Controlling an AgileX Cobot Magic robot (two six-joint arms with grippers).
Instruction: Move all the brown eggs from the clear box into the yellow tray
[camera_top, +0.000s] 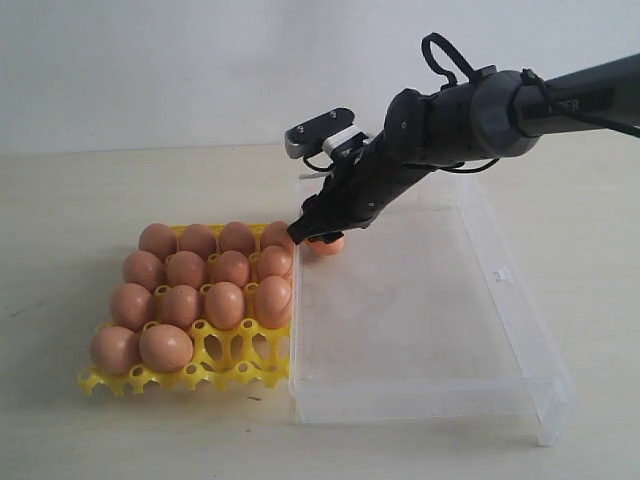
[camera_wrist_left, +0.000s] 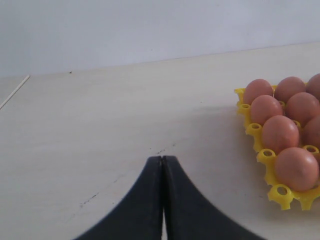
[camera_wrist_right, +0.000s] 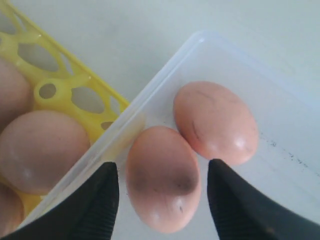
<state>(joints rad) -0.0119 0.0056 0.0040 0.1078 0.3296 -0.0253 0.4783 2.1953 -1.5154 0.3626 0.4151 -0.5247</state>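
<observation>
Your right gripper (camera_wrist_right: 161, 170) is reaching down into the clear box (camera_top: 520, 385), at the far corner next to the yellow tray (camera_top: 235, 350). Its fingers are standing wide apart, one on each side of an egg (camera_wrist_right: 164, 185), with a thin gap showing on both sides, so nothing is being gripped. A second egg (camera_wrist_right: 216, 122) is lying close against the first in that same corner. Fourteen brown eggs (camera_top: 187, 268) are sitting in the tray, filling every cup except the two in the nearest row that are closest to the box. Your left gripper (camera_wrist_left: 162, 160) is pointing over the bare table (camera_wrist_left: 100, 125) with its fingers pressed flat together, holding nothing, and the tray is lying off to its side.
</observation>
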